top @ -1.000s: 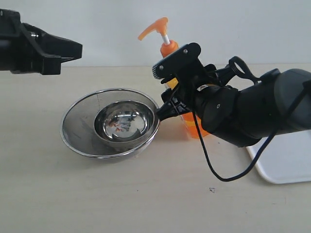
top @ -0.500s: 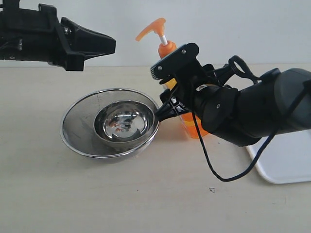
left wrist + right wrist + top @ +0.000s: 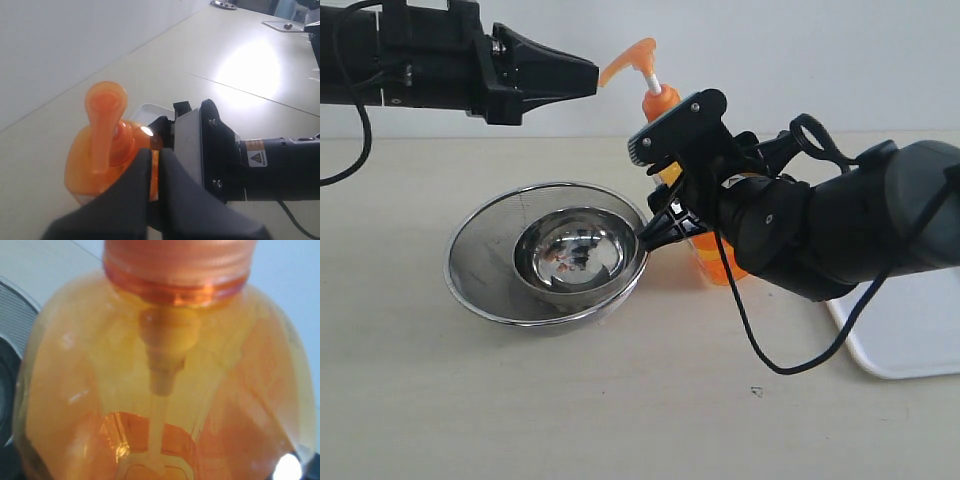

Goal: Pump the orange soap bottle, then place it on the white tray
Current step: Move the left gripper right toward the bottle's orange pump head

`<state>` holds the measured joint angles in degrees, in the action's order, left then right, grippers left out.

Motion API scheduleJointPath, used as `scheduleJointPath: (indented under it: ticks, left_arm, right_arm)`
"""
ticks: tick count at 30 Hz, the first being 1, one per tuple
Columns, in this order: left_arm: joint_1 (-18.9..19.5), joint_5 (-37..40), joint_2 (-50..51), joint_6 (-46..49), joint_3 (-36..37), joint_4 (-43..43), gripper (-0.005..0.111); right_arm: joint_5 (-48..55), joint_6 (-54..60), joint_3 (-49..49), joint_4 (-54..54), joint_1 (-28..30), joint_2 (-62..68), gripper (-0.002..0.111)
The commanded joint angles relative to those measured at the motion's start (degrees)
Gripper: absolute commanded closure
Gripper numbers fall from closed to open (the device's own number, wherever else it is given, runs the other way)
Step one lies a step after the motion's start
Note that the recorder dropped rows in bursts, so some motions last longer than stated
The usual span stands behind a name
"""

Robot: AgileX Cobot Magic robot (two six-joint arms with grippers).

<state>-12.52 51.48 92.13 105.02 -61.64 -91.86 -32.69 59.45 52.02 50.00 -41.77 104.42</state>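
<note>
The orange soap bottle [image 3: 663, 100] stands right of the bowls, its pump head raised on the white stem. My right gripper [image 3: 678, 215] is shut around its body, and the arm hides most of the label. The bottle [image 3: 165, 380] fills the right wrist view, so little of the fingers shows there. My left gripper [image 3: 588, 78] is shut and empty, its tip level with the pump spout and just left of it. In the left wrist view its fingertips [image 3: 142, 160] sit close together below and right of the pump head [image 3: 105, 135]. The white tray [image 3: 910, 330] lies at the right edge, partly behind the right arm.
A small steel bowl [image 3: 570, 250] sits inside a wider mesh steel bowl [image 3: 485, 255] just left of the bottle, its rim close to my right gripper's finger. A black cable [image 3: 760, 345] loops down from the right arm to the table.
My left gripper has travelled rightward at pump height, from the far left to just beside the pump spout. The right gripper and the bottle have stayed put.
</note>
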Motion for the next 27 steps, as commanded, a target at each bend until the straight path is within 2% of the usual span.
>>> scheduleJointPath:
  ticks: [1,9,27]
  left_arm:
    - [-1.22,0.93,1.40,0.13,-1.59,-0.73,0.102]
    - [-2.71,-1.19,5.16,0.13,-4.13,-0.77,0.102]
    - [-2.71,-8.17,5.86,0.89,-4.38,-3.49,0.102]
  right_arm:
    - [-1.34,0.37,0.67,-1.06,-0.04,-0.98,0.108]
    - [-1.34,0.37,0.67,-1.06,-0.04,-0.98,0.108]
    - [-1.34,0.37,0.67,-1.06,-0.04,-0.98,0.108]
